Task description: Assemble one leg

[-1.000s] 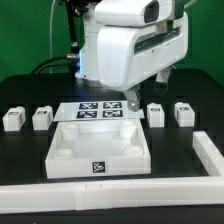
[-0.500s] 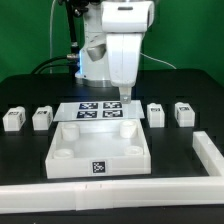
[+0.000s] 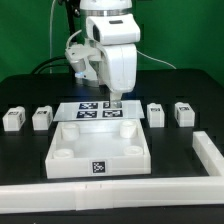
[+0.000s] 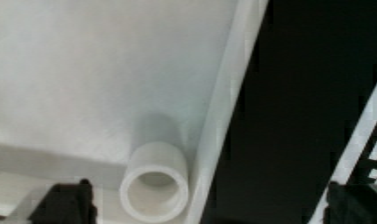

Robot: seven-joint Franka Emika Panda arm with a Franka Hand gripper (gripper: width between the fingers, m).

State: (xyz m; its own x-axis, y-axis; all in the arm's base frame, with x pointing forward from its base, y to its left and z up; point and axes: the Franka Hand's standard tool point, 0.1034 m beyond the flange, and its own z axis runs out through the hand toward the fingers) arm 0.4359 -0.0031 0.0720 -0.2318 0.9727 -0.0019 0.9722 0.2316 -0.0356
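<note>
Exterior view, lower centre: white panel on the black surface. Mid-frame row of four legs. The closest leg lies right of the claw, apart and untouched. Claw hangs above the panel's far side, fingers apart, empty. Marker board lies behind the panel.

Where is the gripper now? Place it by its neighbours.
In the exterior view the gripper hangs above where the marker board meets the far edge of the white panel, with the nearest leg toward the exterior view's right.
</note>
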